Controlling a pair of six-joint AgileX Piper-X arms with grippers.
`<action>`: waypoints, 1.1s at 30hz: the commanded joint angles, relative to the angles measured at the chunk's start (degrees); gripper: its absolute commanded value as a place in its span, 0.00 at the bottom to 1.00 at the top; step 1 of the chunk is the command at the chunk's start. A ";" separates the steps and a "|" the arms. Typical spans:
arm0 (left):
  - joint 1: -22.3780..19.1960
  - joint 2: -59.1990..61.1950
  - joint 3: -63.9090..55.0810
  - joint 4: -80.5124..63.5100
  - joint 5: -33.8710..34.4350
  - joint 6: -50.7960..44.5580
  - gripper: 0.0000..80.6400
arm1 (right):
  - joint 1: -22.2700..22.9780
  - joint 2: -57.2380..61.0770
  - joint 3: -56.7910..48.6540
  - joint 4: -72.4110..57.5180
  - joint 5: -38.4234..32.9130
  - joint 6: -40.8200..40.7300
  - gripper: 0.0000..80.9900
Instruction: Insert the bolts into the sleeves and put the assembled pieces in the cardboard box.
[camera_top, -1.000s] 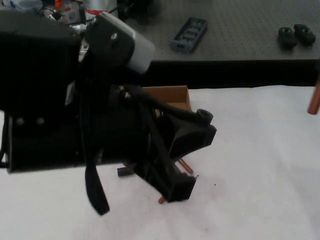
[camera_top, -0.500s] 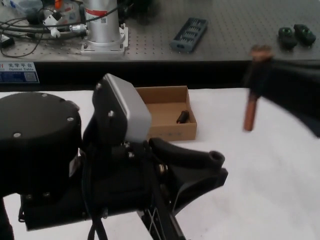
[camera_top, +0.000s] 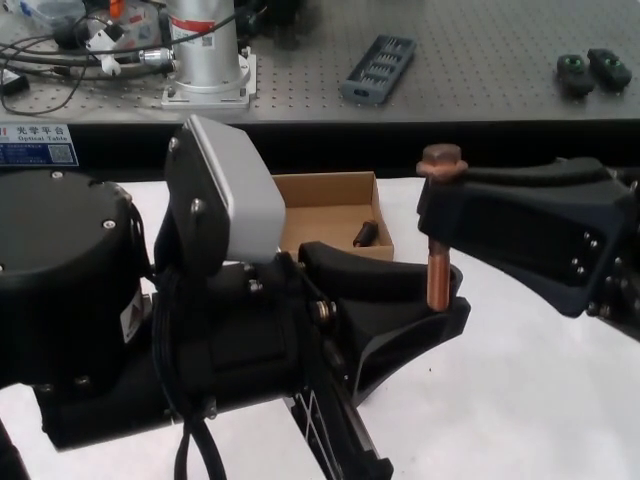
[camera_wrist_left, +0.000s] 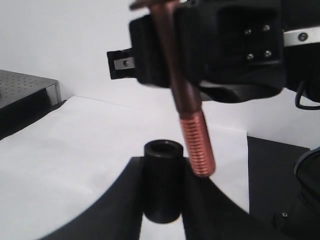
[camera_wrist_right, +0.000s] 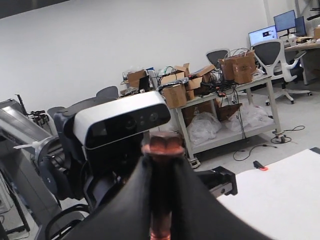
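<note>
Both arms raised above the white-covered table (camera_top: 540, 400).

Left end effector (camera_wrist_left: 162, 212): fingers closed narrow around a black sleeve (camera_wrist_left: 162, 175). The sleeve stands upright in the grip with its open bore facing up.

Right end effector (camera_wrist_right: 161, 212): clamped on a copper bolt (camera_wrist_right: 161, 150), gripping the shank just under the hex head. In the high view I see the bolt (camera_top: 438, 260) hanging head up from the right end effector (camera_top: 436, 215), roughly vertical.

Bolt relative to sleeve: not in the bore. From the left wrist view, the threaded end (camera_wrist_left: 197, 145) sits just beside the sleeve's rim, crossing its upper edge on one side, and the shank leans away from the sleeve's axis. I cannot tell whether thread and rim touch.

Cardboard box (camera_top: 330, 186): on the table beyond the sleeve, farther from the arm bases and off to the left of it. One small dark piece (camera_top: 366, 233) lies inside, against the wall nearest the sleeve; I cannot make out whether it is an assembled pair.
</note>
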 joint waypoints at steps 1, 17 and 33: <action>-0.28 -0.53 -0.24 -2.78 0.25 -0.81 0.01 | 0.04 0.15 -0.32 -1.62 1.35 -1.31 0.05; -0.28 -0.53 -0.24 -2.78 0.25 -0.81 0.01 | -0.33 0.15 -0.32 -4.38 3.66 -2.34 0.05; -0.28 -2.20 -0.24 -2.76 0.25 -0.81 0.01 | -1.73 0.30 -0.32 -2.64 3.17 -2.34 0.05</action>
